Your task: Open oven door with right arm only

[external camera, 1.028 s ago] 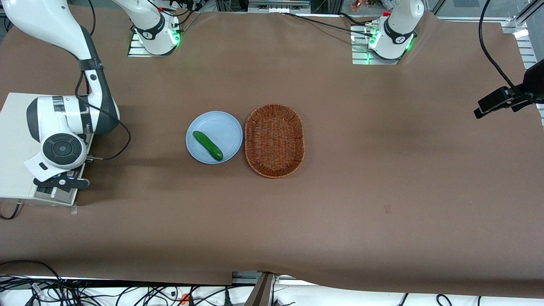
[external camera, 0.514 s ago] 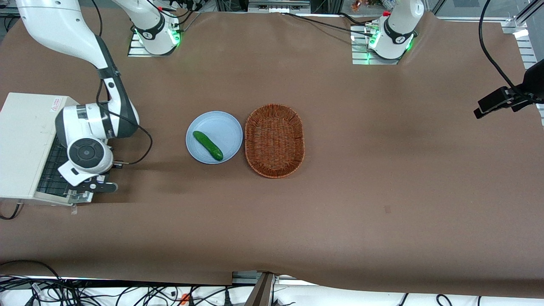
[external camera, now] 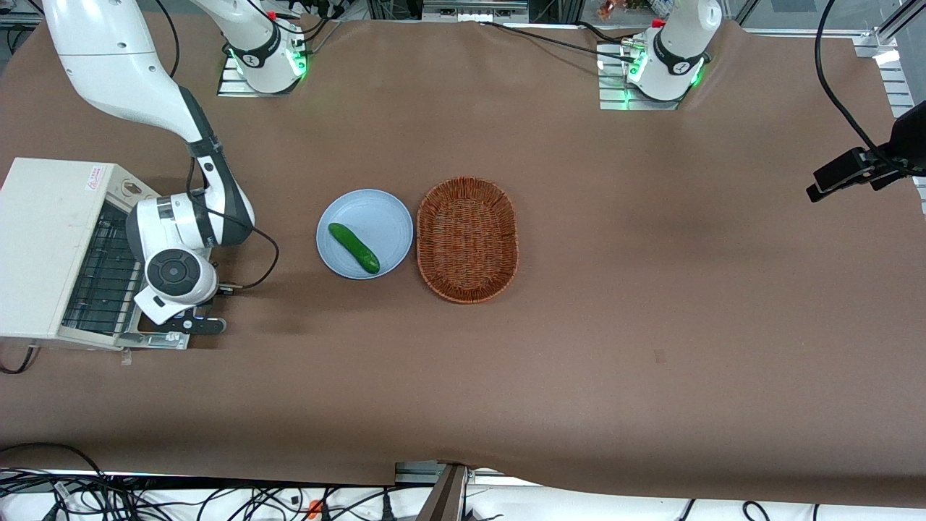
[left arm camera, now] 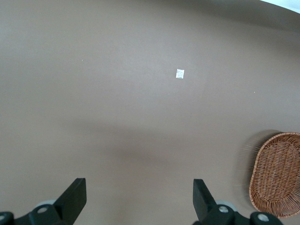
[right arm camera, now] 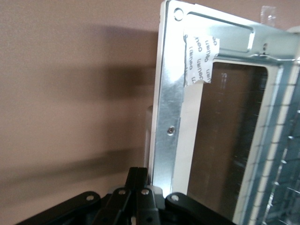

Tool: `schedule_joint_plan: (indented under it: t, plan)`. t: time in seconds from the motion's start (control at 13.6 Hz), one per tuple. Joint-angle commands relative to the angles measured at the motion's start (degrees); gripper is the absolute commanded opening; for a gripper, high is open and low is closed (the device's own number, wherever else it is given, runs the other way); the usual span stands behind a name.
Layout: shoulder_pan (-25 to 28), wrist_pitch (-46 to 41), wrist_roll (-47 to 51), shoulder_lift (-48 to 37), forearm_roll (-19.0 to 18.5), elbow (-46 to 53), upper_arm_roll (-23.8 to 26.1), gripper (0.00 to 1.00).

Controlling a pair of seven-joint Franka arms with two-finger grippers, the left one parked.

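Note:
The cream-white oven stands at the working arm's end of the table. Its door hangs swung open and low, so the wire rack inside shows. The right arm's wrist covers most of the door. My gripper sits at the door's outer edge. In the right wrist view the door's silver frame and dark glass window show, with a piece of tape on one corner. The gripper has its fingers pressed together against the frame's edge, with nothing visible between them.
A light blue plate with a green cucumber lies mid-table. A brown wicker basket lies beside it toward the parked arm's end, and also shows in the left wrist view. Brown cloth covers the table.
The right arm's wrist and gripper have moved away from the oven toward the plate. The door has swung further open and down, and more of the wire rack shows.

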Motion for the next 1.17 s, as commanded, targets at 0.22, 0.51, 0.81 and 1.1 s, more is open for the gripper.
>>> schedule_joint_plan:
  t: [0.22,0.51,0.81,1.1]
  plan:
    - [-2.01,-0.25,-2.37,-2.67,7.11,-3.57,1.99,0.0]
    - [-2.01,-0.33,-5.87,-3.99,16.69,-3.04,4.11,0.05]
    - [-2.1,-1.3,-13.34,-11.0,23.56,-1.72,3.58,1.0]
    - [-2.1,-12.94,-16.52,-21.81,23.31,0.64,1.74,1.0]
